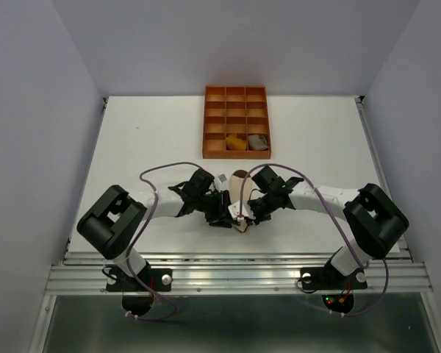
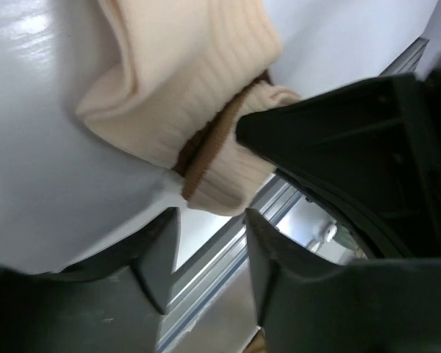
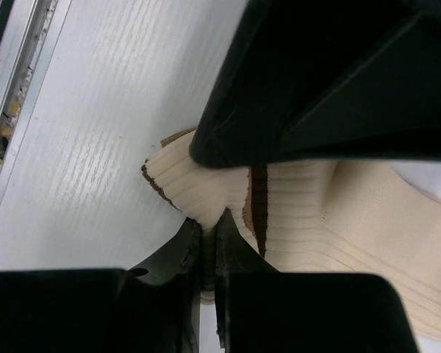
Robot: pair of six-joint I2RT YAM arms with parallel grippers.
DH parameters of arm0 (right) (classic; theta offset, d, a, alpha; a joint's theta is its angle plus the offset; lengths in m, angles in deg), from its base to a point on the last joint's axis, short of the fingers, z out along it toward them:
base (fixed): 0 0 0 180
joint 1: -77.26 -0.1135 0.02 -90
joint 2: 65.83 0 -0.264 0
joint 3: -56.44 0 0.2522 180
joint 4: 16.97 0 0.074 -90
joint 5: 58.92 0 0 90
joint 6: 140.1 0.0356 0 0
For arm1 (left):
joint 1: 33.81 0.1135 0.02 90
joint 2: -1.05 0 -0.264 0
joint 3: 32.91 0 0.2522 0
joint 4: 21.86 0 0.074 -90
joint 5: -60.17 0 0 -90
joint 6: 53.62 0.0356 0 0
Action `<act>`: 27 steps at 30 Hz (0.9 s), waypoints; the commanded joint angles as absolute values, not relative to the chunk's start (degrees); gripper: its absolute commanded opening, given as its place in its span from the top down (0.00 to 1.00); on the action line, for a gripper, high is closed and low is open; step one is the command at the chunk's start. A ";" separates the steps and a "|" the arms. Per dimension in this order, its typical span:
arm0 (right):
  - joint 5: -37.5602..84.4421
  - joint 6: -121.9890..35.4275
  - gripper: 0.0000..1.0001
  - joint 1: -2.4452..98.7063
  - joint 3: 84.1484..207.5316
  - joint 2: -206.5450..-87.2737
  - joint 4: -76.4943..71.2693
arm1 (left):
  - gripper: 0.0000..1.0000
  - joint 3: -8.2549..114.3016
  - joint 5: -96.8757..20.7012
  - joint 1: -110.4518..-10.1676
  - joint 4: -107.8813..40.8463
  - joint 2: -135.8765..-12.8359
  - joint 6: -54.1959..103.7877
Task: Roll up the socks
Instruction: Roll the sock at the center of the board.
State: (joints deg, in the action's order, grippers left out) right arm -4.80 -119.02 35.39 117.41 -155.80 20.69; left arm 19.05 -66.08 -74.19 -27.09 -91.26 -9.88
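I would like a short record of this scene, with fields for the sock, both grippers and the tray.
sock in work: brown-cream sock, on the table between the arms
left gripper: open, beside the cuff
right gripper: shut on the cuff
tray: mustard sock and greyish sock in neighbouring near-row compartments

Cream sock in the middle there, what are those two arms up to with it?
Both arms meet over the cream-and-brown sock near the table's front edge. The right gripper is pinching the sock's ribbed cuff, while the left gripper sits open just beside it, holding nothing. A mustard sock and a greyish sock sit in neighbouring compartments of the orange tray further back.
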 commanded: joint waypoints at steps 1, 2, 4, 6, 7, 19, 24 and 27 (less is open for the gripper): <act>-8.62 -115.49 0.99 37.25 123.70 -160.39 34.27 | 0.41 17.60 -58.94 -74.15 -27.79 -83.08 -10.56; -9.86 -115.57 0.99 37.88 125.56 -162.66 36.84 | 0.39 17.16 -57.79 -74.15 -28.49 -82.37 -10.30; -12.50 -115.31 0.99 39.46 129.51 -165.66 41.94 | 0.38 16.54 -55.06 -74.24 -29.99 -79.74 -9.77; -16.72 -115.92 0.99 42.34 135.32 -168.82 49.59 | 0.38 15.05 -51.81 -74.24 -30.96 -77.45 -9.68; -18.21 -115.40 0.99 43.15 136.55 -171.19 50.83 | 0.38 14.26 -50.84 -74.41 -30.70 -74.48 -9.59; -22.09 -104.51 0.99 46.32 143.24 -181.75 53.48 | 0.39 6.16 -32.64 -81.96 -24.99 -57.75 -6.61; -23.32 -102.31 0.99 46.85 143.77 -183.95 52.52 | 0.42 12.92 -32.63 -88.29 -23.58 -66.78 4.17; -23.76 -101.60 0.99 46.85 143.95 -184.22 51.73 | 0.45 18.27 -31.67 -91.72 -26.04 -73.73 9.54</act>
State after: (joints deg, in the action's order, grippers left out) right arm -25.21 -103.15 46.97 143.26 -182.29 51.82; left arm 12.49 -33.71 -88.66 -26.80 -69.80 -0.14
